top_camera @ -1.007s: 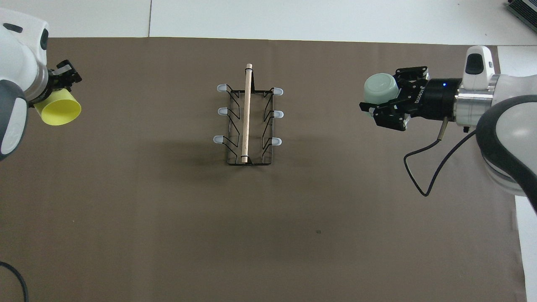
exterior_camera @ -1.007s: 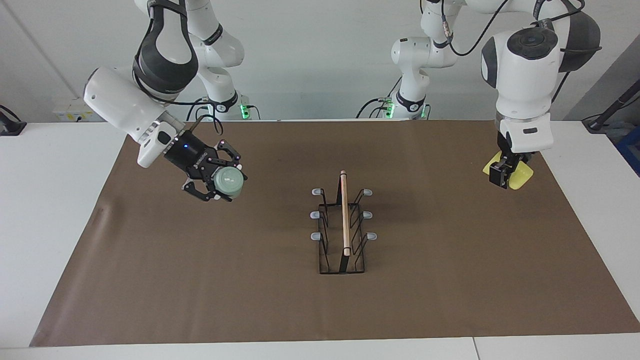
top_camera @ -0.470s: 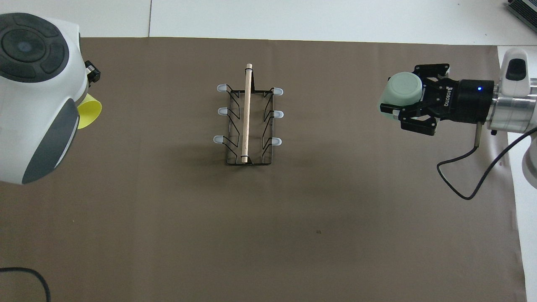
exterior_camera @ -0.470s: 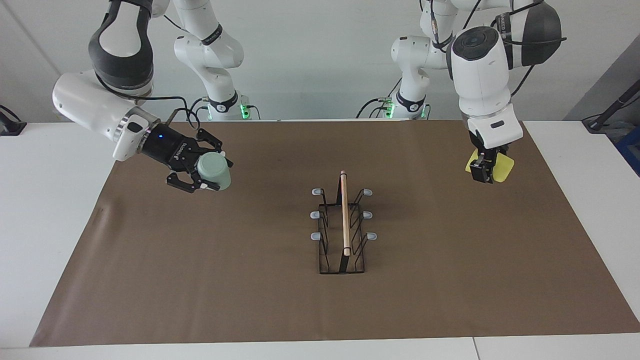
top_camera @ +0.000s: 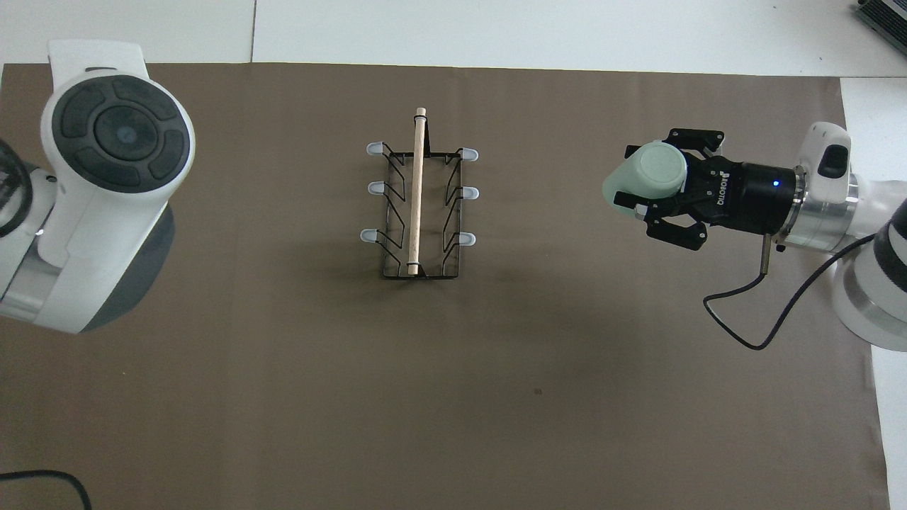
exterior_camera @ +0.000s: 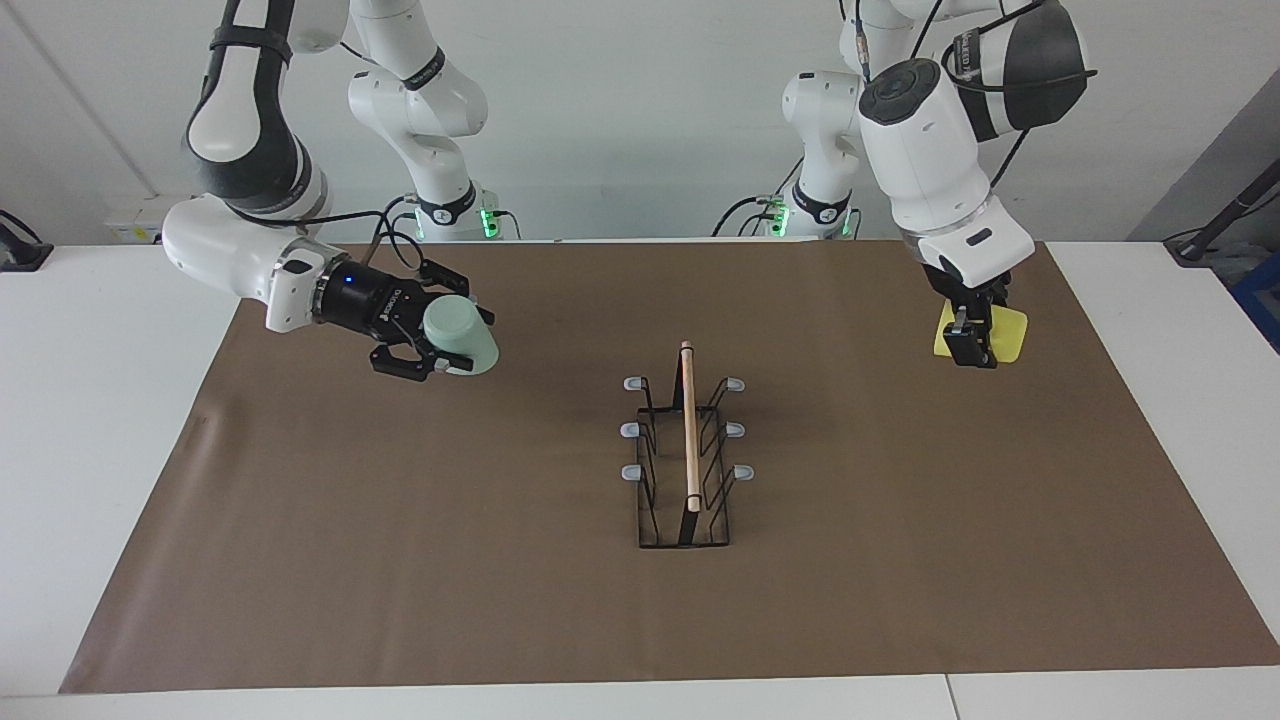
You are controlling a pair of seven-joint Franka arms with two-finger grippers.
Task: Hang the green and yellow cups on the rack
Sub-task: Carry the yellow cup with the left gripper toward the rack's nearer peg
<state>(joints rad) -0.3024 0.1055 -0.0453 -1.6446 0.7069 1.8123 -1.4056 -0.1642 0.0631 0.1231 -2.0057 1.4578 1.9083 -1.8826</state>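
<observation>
Since a second ago both arms have turned their cups: the right arm has turned from a slanting-down pose to nearly level, and the left arm's wrist has tilted and drawn the yellow cup a little toward the rack.

Taking the facing view from its left edge across, the right gripper point(exterior_camera: 432, 347) comes first. It is held roughly level above the brown mat point(exterior_camera: 400, 560) at the right arm's end of the table, and its jaws are clamped on the green cup point(exterior_camera: 462, 339), which lies on its side in the grip with its closed bottom turned up toward the camera and its mouth toward the rack. The cup is clear of the mat.

In the middle of the mat stands the rack point(exterior_camera: 686, 450), its wooden rod point(exterior_camera: 689, 425) running along the top and three grey-tipped pegs on each side, all six bare.

At the left arm's end, the left gripper point(exterior_camera: 972, 350) points down over the mat, jaws clamped around the body of the yellow cup point(exterior_camera: 1006, 335), which hangs tilted. In the overhead view the left arm's own body hides this gripper and cup.
</observation>
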